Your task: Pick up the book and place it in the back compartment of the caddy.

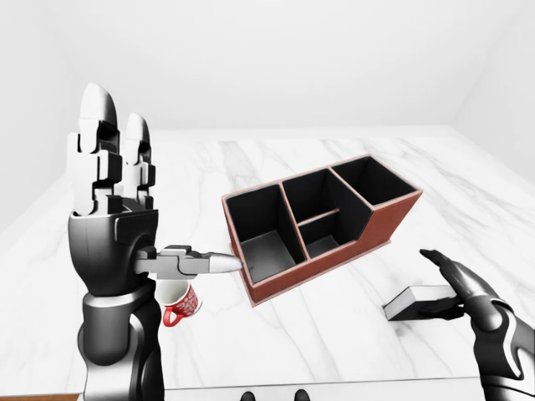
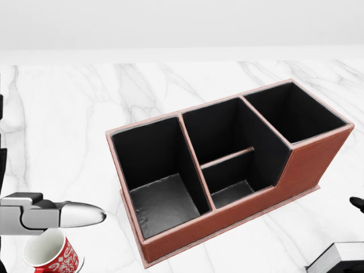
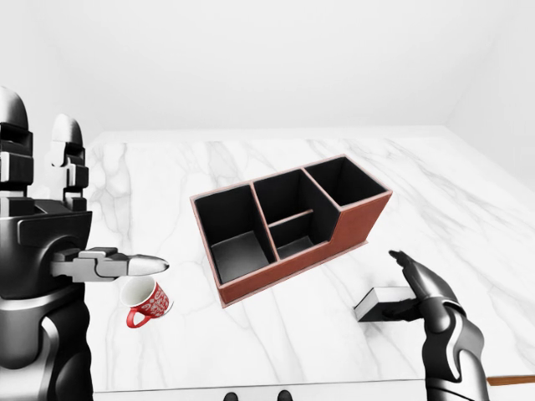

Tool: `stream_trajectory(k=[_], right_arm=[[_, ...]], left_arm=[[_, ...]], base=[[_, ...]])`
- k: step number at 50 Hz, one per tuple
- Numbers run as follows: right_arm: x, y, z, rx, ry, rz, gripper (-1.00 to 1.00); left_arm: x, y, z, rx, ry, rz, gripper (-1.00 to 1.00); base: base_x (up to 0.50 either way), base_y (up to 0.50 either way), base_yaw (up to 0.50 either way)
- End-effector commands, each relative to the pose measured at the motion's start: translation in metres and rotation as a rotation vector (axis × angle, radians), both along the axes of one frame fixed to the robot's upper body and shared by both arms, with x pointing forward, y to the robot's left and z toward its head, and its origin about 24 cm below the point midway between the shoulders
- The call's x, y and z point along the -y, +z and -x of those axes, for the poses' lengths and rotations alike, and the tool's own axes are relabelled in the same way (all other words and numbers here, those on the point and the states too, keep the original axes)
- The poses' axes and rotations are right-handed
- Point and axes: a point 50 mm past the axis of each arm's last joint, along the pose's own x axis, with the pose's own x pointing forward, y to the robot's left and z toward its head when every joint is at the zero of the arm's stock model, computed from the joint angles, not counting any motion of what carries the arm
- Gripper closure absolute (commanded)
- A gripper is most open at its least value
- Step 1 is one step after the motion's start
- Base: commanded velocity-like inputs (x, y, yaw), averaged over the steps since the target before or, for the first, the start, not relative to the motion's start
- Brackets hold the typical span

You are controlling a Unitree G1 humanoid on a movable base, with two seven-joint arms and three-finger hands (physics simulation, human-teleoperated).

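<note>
The book is a flat grey volume with a dark spine, lying on the white marble table at the lower right of the left-eye view. My right hand is open, with its fingers over the book's right end and its thumb against it. The red-brown caddy has a black interior with several compartments and stands at an angle in the middle, up and left of the book. My left hand is open and empty, raised at the left with its fingers pointing up and its thumb towards the caddy.
A red and white mug lies tilted on the table below my left thumb, left of the caddy's near corner. The table's near edge runs along the bottom of the left-eye view. White walls rise beyond the table.
</note>
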Motion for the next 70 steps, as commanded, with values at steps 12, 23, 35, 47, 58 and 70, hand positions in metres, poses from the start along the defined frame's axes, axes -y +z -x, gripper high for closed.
stream_trajectory(k=[12,23,35,47,58,70], right_arm=[[-0.002,0.002,0.001,0.002,0.008,0.001,1.00],[-0.006,0.020,0.002,0.045,0.031,0.021,1.00],[-0.013,0.044,0.005,0.090,0.067,0.048,1.00],[-0.027,0.072,0.010,0.138,0.133,0.052,1.00],[-0.038,0.090,0.010,0.210,0.161,0.101,1.00],[-0.054,0.115,0.002,0.302,0.221,0.174,1.00]], left_arm=[[-0.001,0.001,0.000,0.008,0.002,0.003,-1.00],[-0.002,0.002,0.000,0.013,0.004,0.007,-1.00],[-0.004,0.007,0.001,0.036,0.007,0.015,-1.00],[-0.004,0.006,0.000,0.030,0.007,0.020,-1.00],[-0.009,0.015,0.002,0.080,0.015,0.036,-1.00],[-0.010,0.015,0.002,0.078,0.014,0.043,-1.00]], base=[[0.00,0.00,0.00],[0.00,0.00,0.00],[0.00,0.00,0.00],[0.00,0.00,0.00],[0.00,0.00,0.00],[0.00,0.00,0.00]])
